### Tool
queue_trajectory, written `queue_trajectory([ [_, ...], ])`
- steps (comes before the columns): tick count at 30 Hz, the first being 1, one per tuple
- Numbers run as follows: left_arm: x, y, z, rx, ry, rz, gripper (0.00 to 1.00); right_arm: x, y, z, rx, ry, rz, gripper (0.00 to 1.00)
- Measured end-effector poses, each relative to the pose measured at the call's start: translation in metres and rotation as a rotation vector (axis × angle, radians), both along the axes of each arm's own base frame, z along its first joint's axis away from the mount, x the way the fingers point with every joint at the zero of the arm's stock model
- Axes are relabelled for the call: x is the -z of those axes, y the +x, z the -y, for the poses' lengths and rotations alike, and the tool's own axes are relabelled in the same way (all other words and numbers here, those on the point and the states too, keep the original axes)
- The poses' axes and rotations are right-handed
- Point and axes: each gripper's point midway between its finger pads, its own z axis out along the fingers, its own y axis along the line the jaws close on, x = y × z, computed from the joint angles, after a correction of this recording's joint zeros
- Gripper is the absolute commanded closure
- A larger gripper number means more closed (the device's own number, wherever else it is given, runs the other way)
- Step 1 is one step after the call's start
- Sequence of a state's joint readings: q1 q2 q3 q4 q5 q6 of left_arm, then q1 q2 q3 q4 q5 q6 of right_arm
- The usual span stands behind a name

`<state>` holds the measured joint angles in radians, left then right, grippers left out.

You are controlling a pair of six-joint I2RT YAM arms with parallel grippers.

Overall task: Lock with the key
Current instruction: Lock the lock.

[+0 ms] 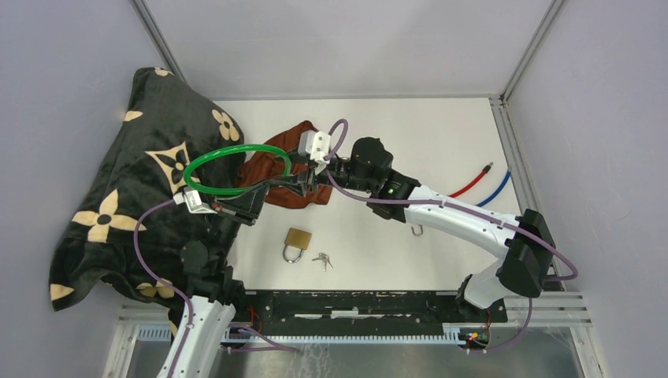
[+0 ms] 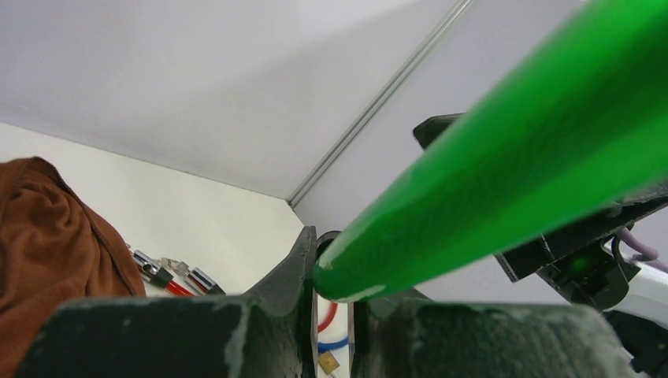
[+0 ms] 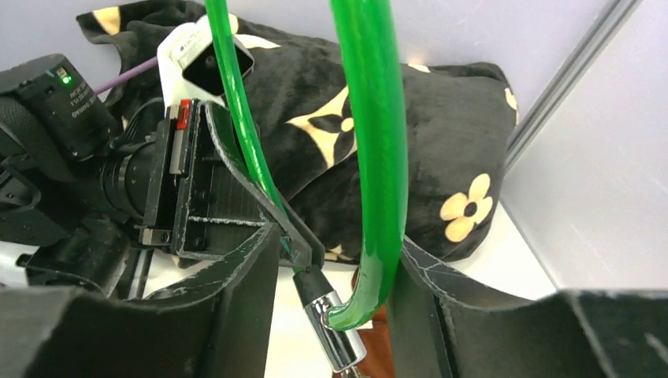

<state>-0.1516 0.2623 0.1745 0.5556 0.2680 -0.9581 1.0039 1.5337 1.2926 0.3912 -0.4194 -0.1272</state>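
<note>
A brass padlock (image 1: 297, 240) lies on the white table with a small bunch of keys (image 1: 322, 260) just to its right; neither gripper touches them. A green cable loop (image 1: 236, 167) with a chrome end piece (image 3: 335, 339) hangs above the table. My left gripper (image 1: 265, 181) (image 2: 335, 307) is shut on the green cable (image 2: 488, 157) near that end piece. My right gripper (image 1: 313, 175) (image 3: 339, 268) is open, its fingers on either side of the cable (image 3: 370, 157) and the left gripper's fingertips (image 3: 303, 244).
A black pillow with cream flowers (image 1: 142, 189) fills the left side. A brown cloth (image 1: 287, 169) lies under the grippers. Red (image 1: 473, 183) and blue (image 1: 495, 189) cables lie at the right. Grey walls enclose the table.
</note>
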Motion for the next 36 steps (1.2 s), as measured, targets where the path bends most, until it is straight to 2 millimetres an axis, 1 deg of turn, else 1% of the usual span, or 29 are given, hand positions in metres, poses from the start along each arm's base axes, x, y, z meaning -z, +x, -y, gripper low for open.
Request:
queue_trajectory([
  [3, -0.003, -0.004, -0.001, -0.013, 0.029, 0.036, 0.98, 0.008, -0.005, -0.001, -0.021, -0.032, -0.004, 0.25],
  [4, -0.004, -0.004, -0.001, -0.016, 0.033, 0.043, 0.98, 0.012, -0.006, -0.001, -0.028, -0.045, -0.011, 0.19],
  [5, -0.005, -0.004, -0.001, -0.018, 0.038, 0.047, 0.98, 0.015, -0.007, 0.0, -0.032, -0.058, -0.011, 0.08],
  [6, -0.005, -0.004, -0.001, -0.02, 0.04, 0.049, 0.98, 0.018, -0.008, 0.001, -0.037, -0.076, -0.01, 0.02],
  [8, -0.004, -0.004, -0.001, -0.022, 0.045, 0.051, 0.98, 0.024, -0.011, 0.004, -0.043, -0.106, -0.009, 0.02],
  [11, -0.004, -0.004, -0.001, -0.026, 0.052, 0.054, 0.98, 0.029, -0.014, 0.014, -0.061, -0.152, 0.003, 0.02],
  [14, -0.004, -0.004, -0.001, -0.023, 0.06, 0.057, 0.98, 0.033, -0.013, 0.031, -0.107, -0.192, 0.003, 0.07],
  [16, -0.003, -0.005, 0.001, -0.017, 0.067, 0.06, 0.98, 0.037, -0.004, 0.043, -0.122, -0.208, -0.009, 0.15],
  [17, -0.003, -0.006, 0.001, -0.014, 0.07, 0.061, 0.98, 0.039, 0.003, 0.049, -0.118, -0.213, -0.018, 0.19],
  [20, -0.003, -0.006, 0.002, -0.013, 0.081, 0.066, 0.98, 0.051, 0.021, 0.062, -0.131, -0.246, -0.075, 0.21],
  [22, -0.003, -0.006, 0.002, -0.013, 0.083, 0.067, 0.98, 0.055, 0.031, 0.06, -0.143, -0.269, -0.107, 0.23],
  [24, -0.003, -0.006, 0.002, -0.012, 0.083, 0.067, 0.98, 0.061, 0.035, 0.052, -0.17, -0.289, -0.133, 0.25],
  [26, -0.003, -0.006, 0.002, -0.01, 0.085, 0.068, 0.98, 0.071, 0.033, 0.047, -0.194, -0.313, -0.161, 0.29],
  [28, -0.004, -0.007, 0.003, -0.004, 0.087, 0.07, 0.98, 0.083, 0.031, 0.047, -0.208, -0.34, -0.198, 0.35],
  [30, -0.003, -0.007, 0.004, 0.0, 0.089, 0.069, 0.98, 0.089, 0.028, 0.046, -0.219, -0.354, -0.22, 0.4],
  [34, -0.004, -0.007, 0.004, 0.002, 0.09, 0.07, 0.98, 0.088, 0.025, 0.045, -0.232, -0.35, -0.232, 0.49],
  [36, -0.004, -0.007, 0.004, 0.002, 0.09, 0.07, 0.98, 0.086, 0.023, 0.043, -0.24, -0.343, -0.229, 0.51],
])
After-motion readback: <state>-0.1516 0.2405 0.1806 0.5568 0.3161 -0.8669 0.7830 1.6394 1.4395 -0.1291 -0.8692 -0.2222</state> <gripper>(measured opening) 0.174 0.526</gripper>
